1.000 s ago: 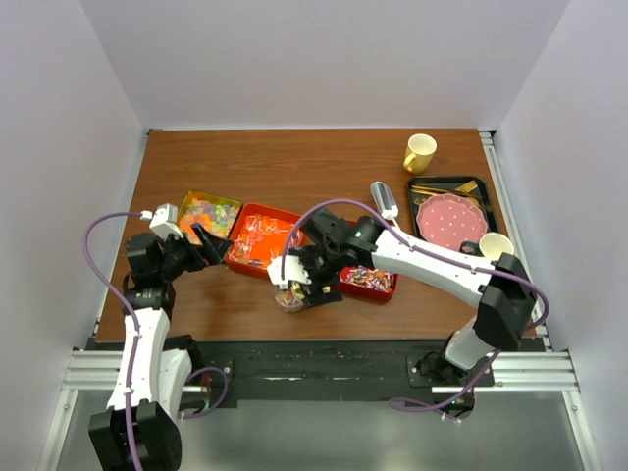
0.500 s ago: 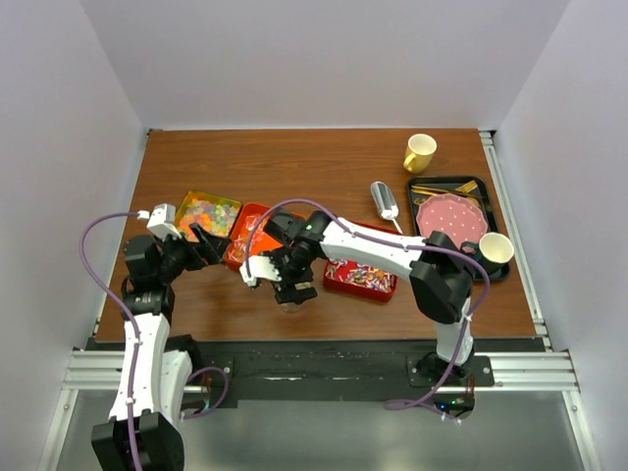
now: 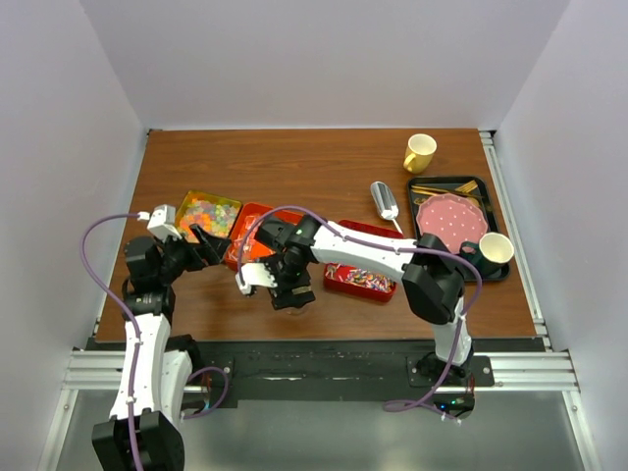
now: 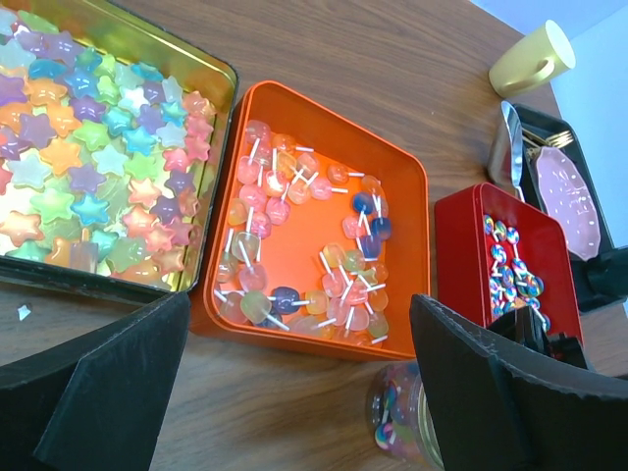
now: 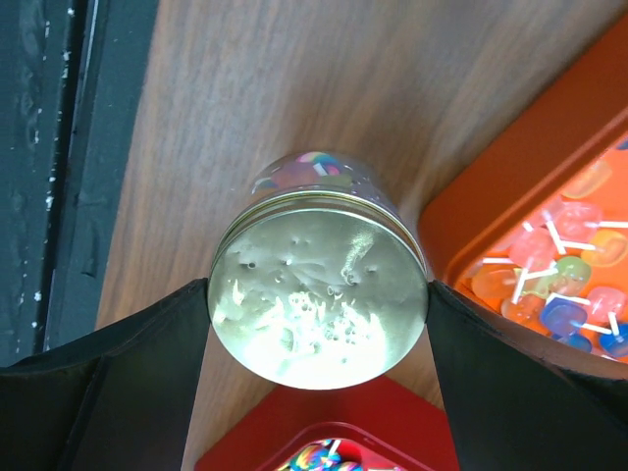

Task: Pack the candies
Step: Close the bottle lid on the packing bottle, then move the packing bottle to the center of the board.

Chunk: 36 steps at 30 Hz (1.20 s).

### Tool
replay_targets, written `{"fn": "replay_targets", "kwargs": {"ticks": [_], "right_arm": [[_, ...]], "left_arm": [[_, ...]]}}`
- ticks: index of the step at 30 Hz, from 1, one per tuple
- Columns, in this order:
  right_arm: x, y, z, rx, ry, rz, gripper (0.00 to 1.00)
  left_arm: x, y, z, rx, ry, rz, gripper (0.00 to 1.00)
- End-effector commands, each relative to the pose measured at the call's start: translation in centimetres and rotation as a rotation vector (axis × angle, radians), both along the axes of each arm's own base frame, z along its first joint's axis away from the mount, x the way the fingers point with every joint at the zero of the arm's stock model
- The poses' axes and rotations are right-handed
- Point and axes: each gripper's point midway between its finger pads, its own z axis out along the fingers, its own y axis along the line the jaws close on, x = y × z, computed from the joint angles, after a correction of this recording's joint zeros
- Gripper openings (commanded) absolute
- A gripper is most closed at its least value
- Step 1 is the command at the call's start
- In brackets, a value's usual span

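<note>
Three containers of candies [image 4: 98, 167] sit in a row on the worktop [image 3: 324, 162]: a tin [image 4: 167, 39] on the left, a middle tray [image 4: 407, 226] and a right tray [image 4: 461, 265]. A jar [image 5: 319, 285] stands just before the middle tray, clasped between the fingers of the right end effector [image 5: 319, 304]. A scoop [image 3: 384, 199] lies behind the right tray. Far right, a plate [image 3: 451, 221] rests in a dish tray [image 3: 442, 181], with a mug [image 3: 419, 152] behind it and a cup [image 3: 496, 247] at its near corner.

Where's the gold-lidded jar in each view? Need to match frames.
Top external: jar near the table's front edge, left of centre, mostly hidden under the right gripper.
Left wrist: jar at the bottom edge, right of centre.
Right wrist: jar in the centre, lid facing the camera.
Shared landmark: orange tray beside it.
</note>
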Motion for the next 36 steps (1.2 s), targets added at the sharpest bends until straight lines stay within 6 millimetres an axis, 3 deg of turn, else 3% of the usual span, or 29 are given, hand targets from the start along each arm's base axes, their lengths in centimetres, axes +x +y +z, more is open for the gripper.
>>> {"fn": "replay_targets", "kwargs": {"ticks": [1,4,9,14,16,17,18,19,21,22,24,25,28,30,31,32,34,36], "right_arm": [[-1.0,-0.3,-0.1,-0.047,-0.012,0.002,0.81],[-1.0,-0.9,-0.5,-0.069,-0.021,-0.011,0.82],[-0.3,-2.0,0.6,-0.04,-0.053,-0.126,0.99],[2.3,-3.5,5.9,0.089,-0.039,-0.264,0.99],[3.6,-4.6,7.5,0.114,-0.008,-0.322,0.99],[4.1,-4.8,8.7,0.138,-0.008,-0.344,0.99],[4.3,-5.3,9.1,0.138,0.007,-0.375,0.99],[5.1,-6.1,9.4,0.146,0.01,-0.413,0.99],[5.8,-6.8,10.4,0.192,0.018,-0.469,0.99],[5.8,-7.0,10.6,0.203,0.014,-0.485,0.99],[5.7,-7.5,10.6,0.22,0.012,-0.512,0.99],[5.5,-7.7,10.5,0.219,0.015,-0.518,0.99],[5.4,-8.2,10.6,0.231,0.008,-0.552,0.99],[6.2,-8.7,11.3,0.248,-0.016,-0.579,0.99],[6.4,-9.0,11.5,0.25,-0.022,-0.591,0.99],[6.9,-8.9,12.2,0.266,-0.032,-0.599,0.99],[7.8,-9.3,12.7,0.279,-0.039,-0.629,0.99],[8.5,-9.4,13.5,0.3,-0.049,-0.647,0.99]], "left_arm": [[0.5,0.0,0.9,0.001,-0.058,-0.009,0.99],[0.5,-0.1,0.9,0.0,-0.059,-0.013,0.99],[0.5,-0.4,0.7,0.014,-0.069,-0.05,0.99],[1.1,-2.5,2.9,0.116,-0.234,-0.25,0.99],[1.2,-2.9,2.7,0.236,-0.293,-0.368,0.99],[0.8,-3.7,3.6,0.274,-0.345,-0.461,0.99],[1.0,-3.4,3.5,0.45,-0.447,-0.555,0.99],[-0.8,-4.1,1.1,0.439,-0.375,-0.672,0.99],[-0.9,-3.8,0.6,0.692,-0.538,-0.85,0.99],[-2.4,-4.1,-1.5,0.668,-0.483,-0.928,0.99],[-2.6,-4.2,-2.3,0.71,-0.535,-1.003,0.99],[-2.6,-4.8,-2.7,0.651,-0.531,-1.022,0.99],[-2.9,-7.9,-3.3,0.568,-0.536,-1.127,0.94],[-3.9,-9.6,-4.2,0.502,-0.485,-1.14,0.93],[-1.9,-10.0,-3.2,0.588,-0.57,-1.083,0.93],[-3.4,-11.4,-4.5,0.569,-0.555,-1.109,0.92],[-3.4,-13.3,-3.8,0.644,-0.646,-1.088,0.92],[-4.7,-14.2,-5.2,0.64,-0.626,-1.084,0.92]]}}
